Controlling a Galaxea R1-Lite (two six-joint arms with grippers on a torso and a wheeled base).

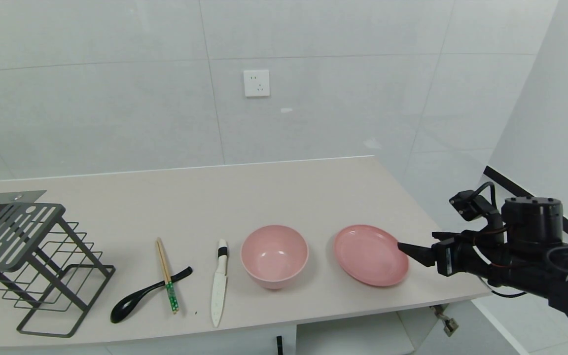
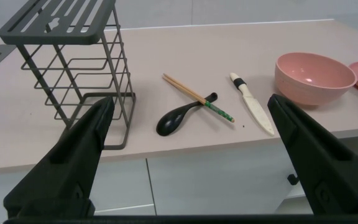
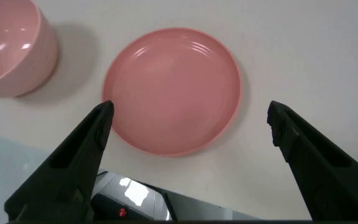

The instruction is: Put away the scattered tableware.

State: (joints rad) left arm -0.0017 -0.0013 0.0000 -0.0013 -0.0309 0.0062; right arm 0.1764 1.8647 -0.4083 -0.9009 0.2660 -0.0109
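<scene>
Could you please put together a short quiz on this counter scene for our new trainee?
1. True or false: the chopsticks lie across the black spoon's handle.
2. Which item is nearest the right arm's open jaws? A) black spoon B) pink plate C) wire rack
3. Fill in: between the white knife and the plate stands the pink ____.
Key: 1 true; 2 B; 3 bowl.
</scene>
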